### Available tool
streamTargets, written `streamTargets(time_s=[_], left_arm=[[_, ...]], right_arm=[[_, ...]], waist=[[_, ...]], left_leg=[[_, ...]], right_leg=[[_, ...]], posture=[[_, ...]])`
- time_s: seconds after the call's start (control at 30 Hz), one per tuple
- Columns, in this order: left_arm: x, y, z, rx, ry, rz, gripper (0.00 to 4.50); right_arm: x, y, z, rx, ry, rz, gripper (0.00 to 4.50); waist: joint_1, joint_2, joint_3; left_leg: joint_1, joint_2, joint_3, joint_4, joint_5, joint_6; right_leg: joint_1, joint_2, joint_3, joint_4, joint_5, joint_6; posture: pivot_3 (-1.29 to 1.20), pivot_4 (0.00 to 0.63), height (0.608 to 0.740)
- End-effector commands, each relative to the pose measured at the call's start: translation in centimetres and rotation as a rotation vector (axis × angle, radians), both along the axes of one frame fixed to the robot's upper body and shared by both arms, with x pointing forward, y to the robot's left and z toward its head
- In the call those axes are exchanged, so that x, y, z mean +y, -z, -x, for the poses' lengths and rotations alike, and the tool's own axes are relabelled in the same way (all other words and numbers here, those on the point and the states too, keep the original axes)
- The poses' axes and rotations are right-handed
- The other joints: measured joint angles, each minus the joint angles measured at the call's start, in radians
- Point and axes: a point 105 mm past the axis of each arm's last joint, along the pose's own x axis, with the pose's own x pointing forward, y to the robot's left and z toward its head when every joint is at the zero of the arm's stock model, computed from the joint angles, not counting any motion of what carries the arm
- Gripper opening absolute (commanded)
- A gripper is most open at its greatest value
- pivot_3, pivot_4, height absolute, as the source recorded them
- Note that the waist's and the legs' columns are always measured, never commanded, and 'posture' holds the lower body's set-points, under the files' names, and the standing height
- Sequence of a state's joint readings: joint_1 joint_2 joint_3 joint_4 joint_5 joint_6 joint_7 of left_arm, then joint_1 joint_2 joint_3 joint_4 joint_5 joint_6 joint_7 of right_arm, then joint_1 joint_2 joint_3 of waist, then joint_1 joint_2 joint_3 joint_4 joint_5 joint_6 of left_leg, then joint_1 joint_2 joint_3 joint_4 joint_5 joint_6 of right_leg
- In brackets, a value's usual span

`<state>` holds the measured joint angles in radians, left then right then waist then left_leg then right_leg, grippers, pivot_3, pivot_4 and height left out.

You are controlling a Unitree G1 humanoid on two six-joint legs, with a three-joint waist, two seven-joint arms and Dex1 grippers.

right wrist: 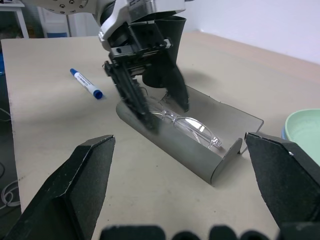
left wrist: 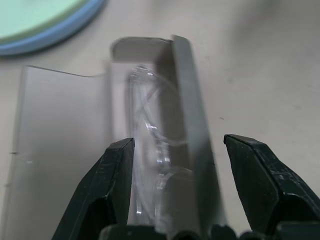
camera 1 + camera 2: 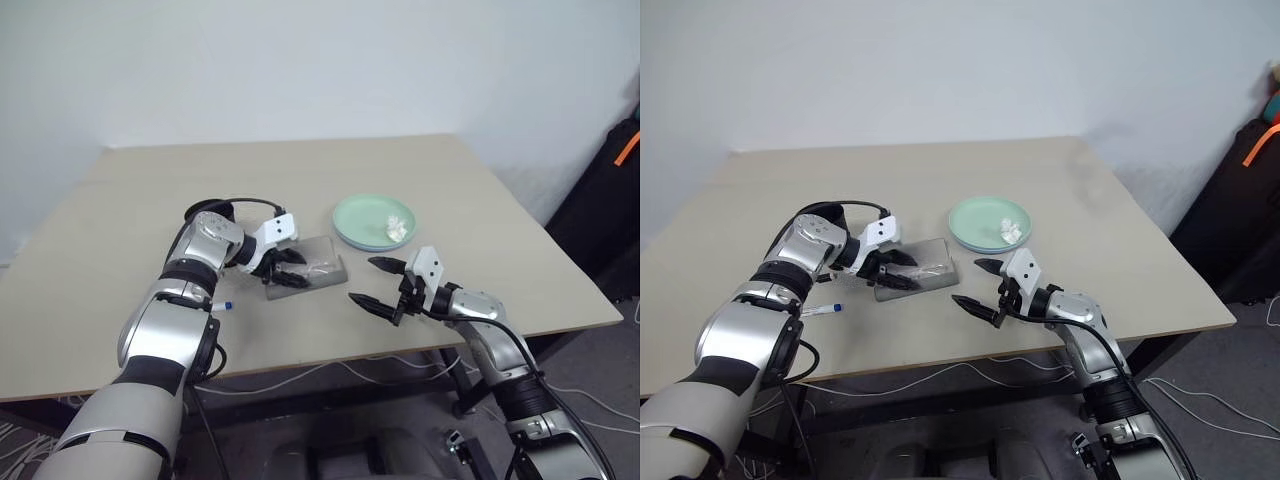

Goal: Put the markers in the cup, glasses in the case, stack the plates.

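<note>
The grey case [image 3: 322, 268] lies open on the table with the clear glasses [image 1: 187, 125] resting in its trough. My left gripper [image 3: 285, 266] is open over the case's left end, one finger [image 2: 112, 190] on each side of the trough, and it holds nothing. To the right of the case my right gripper [image 3: 362, 280] hovers open and empty, pointing at it. The mint green plate [image 3: 365, 215] sits on top of the light blue plate [image 2: 60, 37]. A marker [image 3: 222, 306] with a blue end lies beside my left arm. The black cup [image 1: 170, 40] stands behind the left gripper, partly hidden.
A small white wad of paper [image 3: 397, 228] lies on the green plate. A black cable [image 3: 250, 202] loops over my left wrist. The table's front edge [image 3: 400, 348] runs just below my right gripper. A dark bag [image 3: 610, 200] stands off the table's right side.
</note>
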<state>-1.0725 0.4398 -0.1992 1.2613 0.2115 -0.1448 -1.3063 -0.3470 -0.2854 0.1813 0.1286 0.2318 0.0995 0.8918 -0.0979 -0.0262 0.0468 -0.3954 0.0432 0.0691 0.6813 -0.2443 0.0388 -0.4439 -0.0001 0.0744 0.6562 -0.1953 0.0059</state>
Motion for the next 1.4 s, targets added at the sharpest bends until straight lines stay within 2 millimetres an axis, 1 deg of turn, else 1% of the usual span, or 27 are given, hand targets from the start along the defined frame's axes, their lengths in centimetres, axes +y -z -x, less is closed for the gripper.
streamTargets(time_s=[0.03,0.1,0.13,0.17,0.23,0.3,0.37,0.4,0.43,0.5,0.63,0.83,0.97,1.03,1.1,1.23,1.3,1.4], left_arm=[[-0.7,-3.2,-2.2,-0.193,-0.049,0.042,3.03],[-0.4,-3.6,-3.3,-0.284,-0.128,0.025,3.03],[-0.2,-3.8,-3.7,-0.308,-0.157,0.022,2.68],[0.0,-4.1,-4.1,-0.348,-0.185,0.018,2.51],[0.2,-4.5,-4.6,-0.401,-0.218,0.013,1.93],[0.3,-4.7,-4.9,-0.435,-0.241,0.004,1.22],[0.7,-4.6,-5.5,-0.489,-0.284,-0.056,0.46],[1.0,-4.7,-5.8,-0.522,-0.305,-0.089,0.2],[1.4,-4.7,-6.2,-0.563,-0.323,-0.133,0.04],[1.8,-4.6,-6.5,-0.619,-0.336,-0.213,0.04],[2.5,-3.4,-6.6,-0.678,-0.296,-0.384,0.04],[2.8,-2.2,-6.7,-0.723,-0.264,-0.521,0.04],[3.3,-1.4,-6.6,-0.765,-0.2,-0.642,0.04],[3.4,-1.0,-6.4,-0.754,-0.188,-0.656,0.04],[3.4,-0.4,-6.1,-0.703,-0.186,-0.635,0.04],[2.5,0.1,-5.4,-0.518,-0.269,-0.432,0.04],[2.4,0.5,-4.9,-0.457,-0.25,-0.407,0.04],[2.6,1.2,-4.1,-0.403,-0.183,-0.413,0.04]], right_arm=[[0.3,-1.5,-0.2,-0.065,-0.009,-0.018,4.5],[0.3,-1.5,-0.2,-0.066,-0.009,-0.018,4.5],[0.3,-1.6,-0.3,-0.066,-0.009,-0.018,4.5],[0.3,-1.6,-0.3,-0.067,-0.01,-0.019,4.5],[0.4,-1.6,-0.3,-0.068,-0.011,-0.019,4.5],[0.4,-1.6,-0.3,-0.068,-0.012,-0.019,4.5],[0.4,-1.6,-0.3,-0.068,-0.013,-0.019,4.5],[0.4,-1.6,-0.3,-0.068,-0.013,-0.018,4.5],[0.5,-1.6,-0.3,-0.069,-0.014,-0.018,4.5],[0.5,-1.6,-0.3,-0.07,-0.016,-0.018,4.5],[0.5,-1.6,-0.3,-0.071,-0.016,-0.017,4.5],[0.6,-1.7,-0.3,-0.073,-0.016,-0.017,4.5],[0.6,-1.6,-0.2,-0.072,-0.015,-0.017,4.5],[0.7,-1.6,-0.2,-0.072,-0.014,-0.018,4.5],[0.6,-1.6,-0.1,-0.071,-0.012,-0.018,4.5],[0.5,-1.6,-0.1,-0.07,-0.008,-0.016,4.5],[0.5,-1.5,-0.1,-0.069,-0.009,-0.015,4.5],[0.6,-1.5,0.0,-0.069,-0.013,-0.015,4.5]], waist=[[0.0,0.0,0.0],[0.0,0.0,0.0],[0.0,0.0,0.0],[0.0,0.0,0.0],[0.0,0.0,0.0],[0.0,0.0,0.0],[0.0,0.0,0.0],[0.0,0.0,0.0],[0.0,0.0,0.0],[0.0,0.0,0.0],[0.0,-0.001,0.0],[0.0,-0.001,0.0],[0.0,-0.001,0.0],[0.0,-0.001,0.0],[0.0,-0.001,0.0],[0.0,-0.001,0.0],[0.001,-0.001,0.0],[0.0,-0.001,0.0]], left_leg=[[0.0,0.0,0.0,0.0,0.0,0.0],[0.0,0.0,0.0,0.0,0.0,0.0],[0.0,0.0,0.0,0.0,0.0,0.0],[0.0,0.0,0.0,0.0,0.0,0.0],[0.0,0.0,0.0,0.0,0.0,0.0],[0.0,0.0,0.0,0.0,0.0,0.0],[0.0,0.0,0.0,0.0,0.0,0.0],[0.0,0.0,0.0,0.0,0.0,0.0],[0.0,0.0,0.0,0.0,0.0,0.0],[0.0,0.0,0.0,0.0,0.0,0.0],[0.0,0.0,0.001,0.0,0.0,0.0],[0.0,0.0,0.001,-0.001,0.0,-0.001],[0.0,0.0,0.001,-0.001,0.0,-0.001],[0.0,0.0,0.001,-0.001,0.0,-0.001],[0.0,0.0,0.001,-0.001,0.0,-0.001],[0.0,0.0,0.001,-0.002,0.0,-0.001],[0.0,0.0,0.001,-0.002,0.0,-0.001],[0.0,-0.001,0.001,-0.002,0.0,-0.001]], right_leg=[[0.0,0.0,0.0,0.0,0.0,0.0],[0.0,0.0,0.0,0.0,0.0,0.0],[0.0,0.0,0.0,0.0,0.0,0.0],[0.0,0.0,0.0,0.0,0.0,0.0],[0.0,0.0,0.0,0.0,0.001,0.001],[0.0,0.0,0.0,0.0,0.001,0.001],[0.0,0.0,0.0,0.0,0.001,0.001],[0.0,0.0,0.0,0.0,0.001,0.001],[0.0,0.0,0.0,0.0,0.001,0.002],[0.0,0.0,0.0,0.0,0.001,0.002],[0.0,0.0,0.0,0.0,0.002,0.003],[0.0,0.0,-0.001,0.0,0.002,0.003],[0.0,0.0,-0.001,0.0,0.001,0.003],[0.0,0.0,-0.001,0.0,0.001,0.003],[-0.001,0.0,-0.001,0.0,0.001,0.002],[-0.001,0.0,-0.001,-0.001,0.0,0.001],[-0.001,-0.001,-0.001,-0.001,0.0,0.001],[-0.001,-0.001,-0.001,-0.001,0.0,0.001]], posture=[[0.0,0.0,0.74],[0.0,0.0,0.74],[0.0,0.0,0.74],[0.0,0.0,0.74],[0.0,0.0,0.74],[0.0,0.0,0.74],[0.0,0.0,0.74],[0.0,0.0,0.74],[0.0,0.0,0.74],[0.0,0.0,0.74],[0.0,0.0,0.74],[0.0,0.0,0.74],[0.0,0.0,0.74],[0.0,0.0,0.74],[0.0,0.0,0.74],[0.0,0.0,0.74],[0.0,0.0,0.74],[0.0,0.0,0.74]])
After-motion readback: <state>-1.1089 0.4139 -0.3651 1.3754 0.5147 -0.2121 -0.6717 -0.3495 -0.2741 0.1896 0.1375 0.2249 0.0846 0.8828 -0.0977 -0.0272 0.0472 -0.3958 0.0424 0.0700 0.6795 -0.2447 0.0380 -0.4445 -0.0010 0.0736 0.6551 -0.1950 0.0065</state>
